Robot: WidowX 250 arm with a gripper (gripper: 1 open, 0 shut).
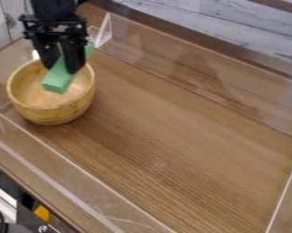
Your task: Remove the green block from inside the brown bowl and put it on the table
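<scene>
The green block (61, 78) hangs tilted above the brown bowl (51, 100), lifted off the bowl's floor. My gripper (63, 62) is shut on the block's middle, its black fingers (50, 56) straddling it from above. The bowl sits at the left of the dark wood-grain table (173, 136), and its inside looks bare beneath the block. The arm's black body rises out of the top edge of the view.
Low clear plastic walls (196, 50) edge the table at the back, right and front. A clear triangular bracket (105, 29) stands just behind the gripper. Bare wood stretches from the bowl to the right wall.
</scene>
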